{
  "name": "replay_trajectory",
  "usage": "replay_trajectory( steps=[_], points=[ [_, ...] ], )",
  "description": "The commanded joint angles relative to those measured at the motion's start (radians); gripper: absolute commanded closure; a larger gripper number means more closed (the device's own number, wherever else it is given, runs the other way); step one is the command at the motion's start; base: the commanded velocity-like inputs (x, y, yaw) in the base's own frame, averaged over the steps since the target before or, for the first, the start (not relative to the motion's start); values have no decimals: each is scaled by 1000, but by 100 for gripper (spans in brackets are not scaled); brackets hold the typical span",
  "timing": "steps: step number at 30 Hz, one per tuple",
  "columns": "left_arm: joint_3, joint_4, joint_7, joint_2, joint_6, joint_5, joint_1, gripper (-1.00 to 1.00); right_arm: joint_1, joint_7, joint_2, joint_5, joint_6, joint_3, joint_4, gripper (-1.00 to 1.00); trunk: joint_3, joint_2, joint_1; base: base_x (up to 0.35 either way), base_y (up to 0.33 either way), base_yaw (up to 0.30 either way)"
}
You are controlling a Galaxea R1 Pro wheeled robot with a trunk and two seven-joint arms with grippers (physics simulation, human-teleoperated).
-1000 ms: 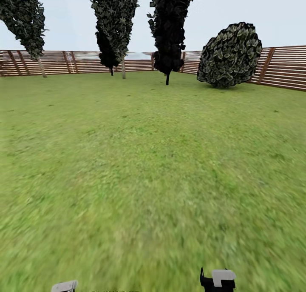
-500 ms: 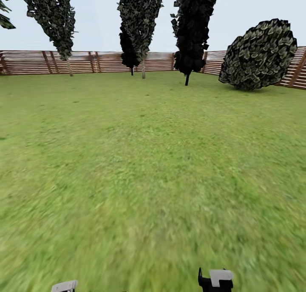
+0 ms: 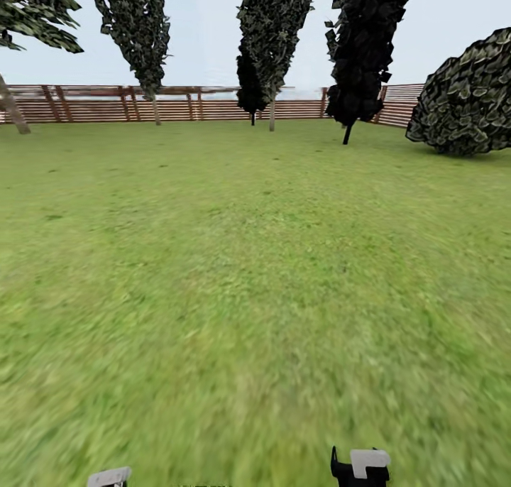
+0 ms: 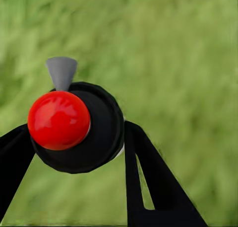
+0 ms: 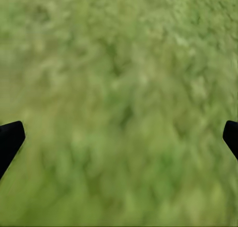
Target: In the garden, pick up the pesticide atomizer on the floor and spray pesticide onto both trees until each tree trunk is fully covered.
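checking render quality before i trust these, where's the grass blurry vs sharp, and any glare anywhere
Head view: the lawn smears toward the near edge, while the fence and thin trees stay crisp. Left wrist view: the atomizer between the fingers is sharp, with soft highlights on its red knob, over blurred grass. Right wrist view: the grass is soft all over.

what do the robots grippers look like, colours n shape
Both grippers have matte black fingers. The left gripper has flat tapering fingers, one with a triangular cut-out. The right gripper shows black fingertips at the picture's edges. In the head view, light grey blocks top black arm parts.
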Motion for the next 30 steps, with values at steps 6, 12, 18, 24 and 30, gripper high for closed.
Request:
replay_trajectory(
  steps=[6,12,18,24,30],
  points=[
    [2,0,0,1,-3,-1,0,100,0,0,0,1,0,0,0,-100,0,0,0,0,0,285],
    [1,1,0,1,-2,-7,0,100,0,0,0,1,0,0,0,-100,0,0,0,0,0,285],
    [-1,1,-1,1,0,-11,0,100,0,0,0,1,0,0,0,-100,0,0,0,0,0,285],
    [-1,2,0,2,0,-9,0,100,0,0,0,0,0,0,0,-100,0,0,0,0,0,285],
    [-1,2,0,2,-1,-7,0,100,0,0,0,1,0,0,0,-100,0,0,0,130,110,285]
  ],
)
